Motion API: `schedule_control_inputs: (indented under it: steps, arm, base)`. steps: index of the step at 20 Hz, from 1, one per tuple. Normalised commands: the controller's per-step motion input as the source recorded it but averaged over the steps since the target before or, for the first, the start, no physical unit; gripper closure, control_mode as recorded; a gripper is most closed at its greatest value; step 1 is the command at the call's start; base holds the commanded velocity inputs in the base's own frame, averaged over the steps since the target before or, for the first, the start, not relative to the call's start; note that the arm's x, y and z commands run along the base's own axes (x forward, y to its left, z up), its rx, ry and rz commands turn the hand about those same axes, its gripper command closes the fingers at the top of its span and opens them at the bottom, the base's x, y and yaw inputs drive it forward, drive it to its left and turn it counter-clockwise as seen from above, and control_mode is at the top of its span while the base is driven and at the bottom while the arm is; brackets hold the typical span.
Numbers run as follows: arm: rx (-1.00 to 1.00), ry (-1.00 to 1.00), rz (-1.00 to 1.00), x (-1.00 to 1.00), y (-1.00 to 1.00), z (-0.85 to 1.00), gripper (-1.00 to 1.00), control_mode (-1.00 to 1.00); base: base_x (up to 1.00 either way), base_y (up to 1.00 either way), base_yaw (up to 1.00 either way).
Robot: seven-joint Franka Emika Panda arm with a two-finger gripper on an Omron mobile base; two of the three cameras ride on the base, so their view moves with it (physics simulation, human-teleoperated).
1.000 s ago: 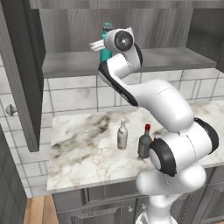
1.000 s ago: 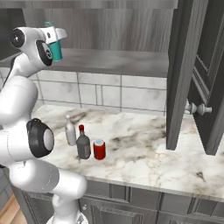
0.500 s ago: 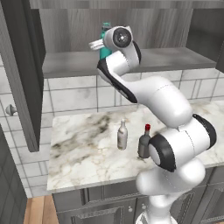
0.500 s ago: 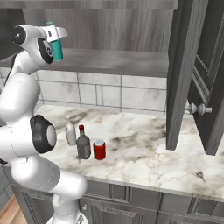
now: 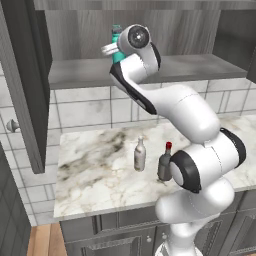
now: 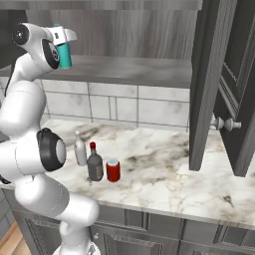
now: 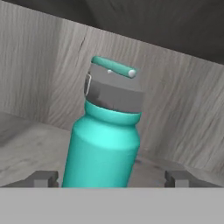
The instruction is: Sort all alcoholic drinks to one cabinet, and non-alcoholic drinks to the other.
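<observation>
End effector point(image 7: 111, 178) up at the cabinet shelf point(image 5: 200, 67), fingers point(image 7: 43, 178) spread wide on either side of the teal bottle point(image 7: 105, 144), with visible gaps between pads and bottle wall: open, gripping nothing. Teal bottle standing upright on the shelf, well back from its front edge and close to the wood-grain back panel, toward the left end of the shelf in the left base view.

Judged as the release-and-retreat step for the first non-alcoholic drink. To do it well:
- Pull straight back along the approach line, level with the shelf, without yawing the wrist, so neither finger clips the bottle's side on the way out.
- Avoid lifting early; the bottle's carry loop at the cap sits high and could snag.
- Clear the shelf's front edge fully before dropping the arm toward the table point(image 6: 164, 184).
- Mind the open cabinet door point(image 6: 206, 84) when swinging across.

Still on the table, near its front edge and clustered together: slim pale bottle point(image 6: 79, 149), dark bottle with red cap point(image 6: 94, 164), and red soda can point(image 6: 113, 170) just beside it. Soda can probably next, bound for the same shelf as the teal bottle; both alcoholic bottles for the other cabinet.
</observation>
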Motion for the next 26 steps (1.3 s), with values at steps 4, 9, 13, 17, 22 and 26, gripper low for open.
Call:
schedule_control_inputs:
  steps: [4, 9, 13, 17, 22, 26]
  arm:
    - [0.0, 0.0, 0.0, 0.0, 0.0, 0.0, -1.0, -1.0]
    - [0.0, 0.0, 0.0, -0.23, 0.0, 0.0, -1.0, -1.0]
    - [0.0, -0.03, 0.0, -0.61, -0.01, 0.0, -1.0, -1.0]
    - [0.0, -0.07, 0.0, -0.85, -0.04, 0.0, -1.0, -1.0]
    - [0.0, -0.08, 0.0, -0.96, -0.11, 0.01, -1.0, -1.0]
    - [0.0, -0.04, 0.0, -1.0, -0.16, 0.01, -1.0, -1.0]
  base:
    - [0.0, 0.0, 0.0]
    - [0.0, 0.0, 0.0]
    - [0.0, 0.0, 0.0]
    - [0.0, 0.0, 0.0]
    - [0.0, 0.0, 0.0]
    - [0.0, 0.0, 0.0]
